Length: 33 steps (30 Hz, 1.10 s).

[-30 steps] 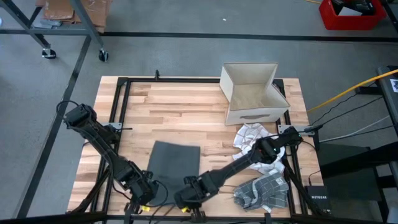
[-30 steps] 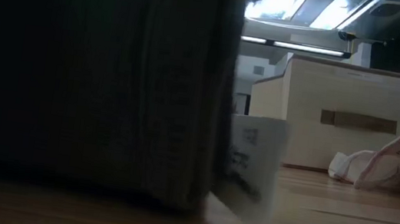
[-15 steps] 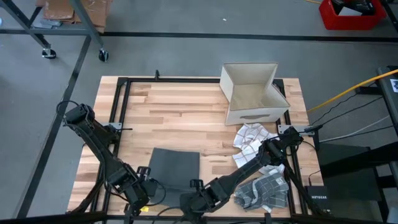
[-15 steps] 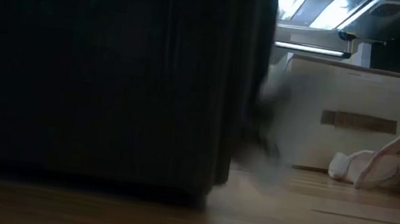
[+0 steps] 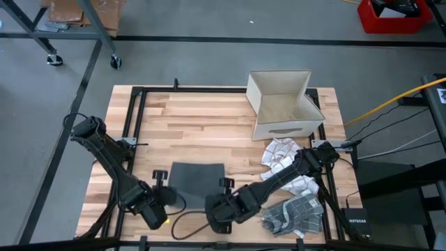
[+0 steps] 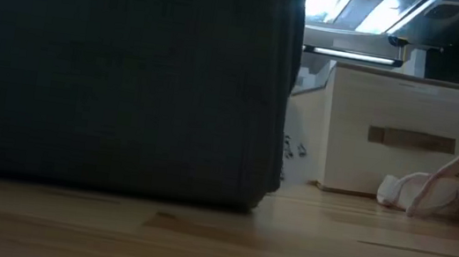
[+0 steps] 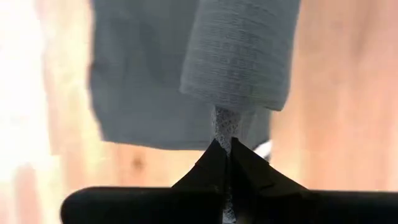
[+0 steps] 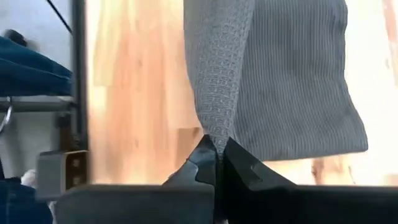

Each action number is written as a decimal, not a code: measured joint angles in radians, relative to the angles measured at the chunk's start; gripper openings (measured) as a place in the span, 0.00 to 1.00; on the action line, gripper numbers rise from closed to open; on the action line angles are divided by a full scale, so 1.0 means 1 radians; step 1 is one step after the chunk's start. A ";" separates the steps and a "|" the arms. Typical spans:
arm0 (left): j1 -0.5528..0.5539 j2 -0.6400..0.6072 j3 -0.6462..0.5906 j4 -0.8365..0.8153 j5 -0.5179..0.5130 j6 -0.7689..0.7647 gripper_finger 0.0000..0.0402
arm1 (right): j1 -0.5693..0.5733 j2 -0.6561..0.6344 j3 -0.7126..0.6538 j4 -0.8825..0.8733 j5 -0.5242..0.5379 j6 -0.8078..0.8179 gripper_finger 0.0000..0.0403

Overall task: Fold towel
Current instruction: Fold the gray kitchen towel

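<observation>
Wooden table on grey floor: open beige box, pale cloths beside it. Dark grey towel at the near edge, both near corners pinched, left gripper and right gripper fingers clamped on it. Since a second ago, both grippers moved farther in over the towel.

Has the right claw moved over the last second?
Yes. In the high view the right claw, shut on the dark gray towel, rose toward the box.
</observation>
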<state>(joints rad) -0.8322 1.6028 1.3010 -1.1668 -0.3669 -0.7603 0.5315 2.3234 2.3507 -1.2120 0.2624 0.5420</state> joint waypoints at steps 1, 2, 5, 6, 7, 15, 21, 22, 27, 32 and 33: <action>0.009 0.000 0.000 -0.019 -0.017 0.000 0.00 | -0.008 0.000 -0.002 -0.013 0.000 0.000 0.02; 0.020 0.000 0.000 -0.032 -0.030 0.000 0.00 | -0.016 0.000 -0.003 -0.031 0.002 0.000 0.02; 0.053 0.000 0.000 -0.051 -0.068 0.001 0.00 | -0.041 0.000 -0.004 -0.061 0.031 0.000 0.01; 0.063 0.000 0.000 -0.060 -0.077 0.001 0.00 | -0.048 0.000 -0.004 -0.067 0.037 0.000 0.01; 0.074 0.000 -0.002 -0.060 -0.083 0.001 0.00 | -0.057 0.000 -0.004 -0.074 0.039 0.000 0.01; 0.150 0.000 -0.070 -0.047 -0.129 0.001 0.00 | -0.109 0.001 -0.004 -0.119 0.092 0.000 0.03; 0.201 0.000 -0.130 -0.039 -0.179 0.001 0.01 | -0.146 0.002 -0.005 -0.155 0.198 -0.001 0.04; 0.209 0.000 -0.137 -0.038 -0.181 0.001 0.01 | -0.149 0.002 -0.006 -0.153 0.221 -0.003 0.05; 0.252 0.000 -0.178 -0.015 -0.202 0.010 0.01 | -0.187 0.011 -0.006 -0.154 0.287 -0.057 0.12; 0.290 -0.001 -0.229 -0.003 -0.223 0.061 0.01 | -0.243 0.023 -0.059 -0.138 0.305 -0.123 0.26; 0.297 -0.001 -0.243 0.011 -0.234 0.061 0.01 | -0.254 0.023 -0.082 -0.125 0.322 -0.129 0.29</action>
<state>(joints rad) -0.5355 1.6020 1.0582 -1.1560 -0.6011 -0.6994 0.2772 2.3466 2.2688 -1.3371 0.5848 0.4131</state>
